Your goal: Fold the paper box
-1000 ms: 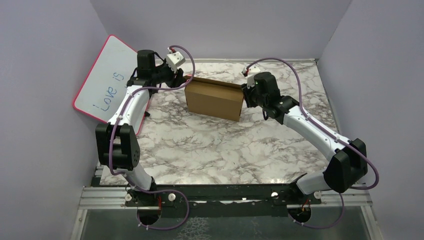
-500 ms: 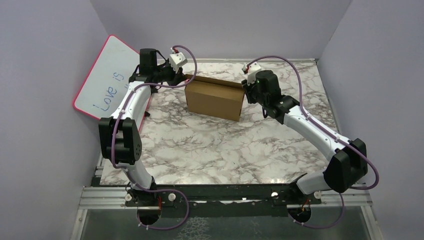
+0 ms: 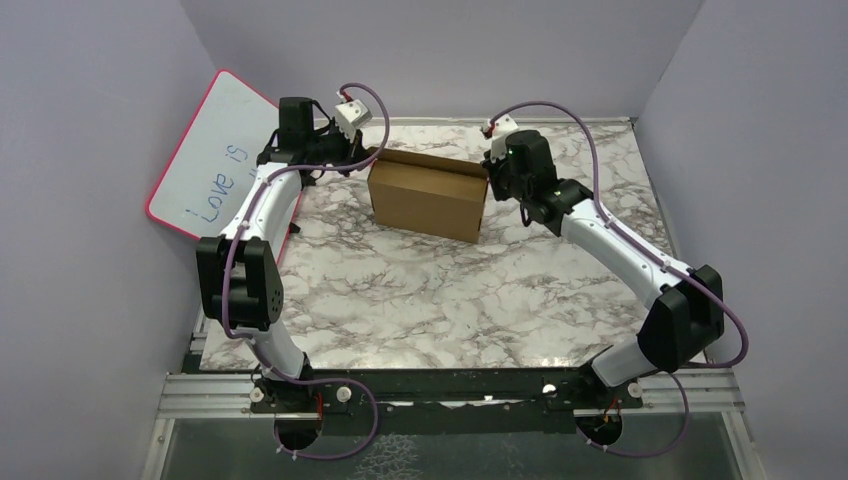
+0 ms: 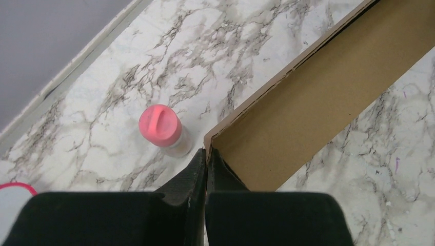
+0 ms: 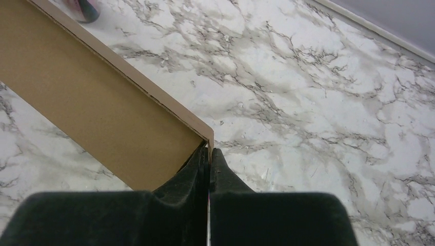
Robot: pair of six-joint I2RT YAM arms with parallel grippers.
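The paper box point(image 3: 425, 195) is plain brown cardboard and stands on the marble table as a box with a flat panel over most of its top, its broad front face toward the arms. My left gripper point(image 3: 368, 158) is at its upper left corner. In the left wrist view that gripper point(image 4: 206, 152) is shut, with the corner of the box wall point(image 4: 318, 102) pinched at its tips. My right gripper point(image 3: 490, 172) is at the upper right corner. In the right wrist view it point(image 5: 210, 151) is shut on the end edge of the box point(image 5: 92, 97).
A pink-framed whiteboard point(image 3: 215, 155) leans against the left wall beside the left arm. A small bottle with a pink cap point(image 4: 160, 125) stands on the table just behind the box's left corner. Purple walls close in the table's back and sides.
Both grippers have closed onto the box's upper corners. The right gripper moved a little up and left to its corner; the left arm's elbow swung slightly back.
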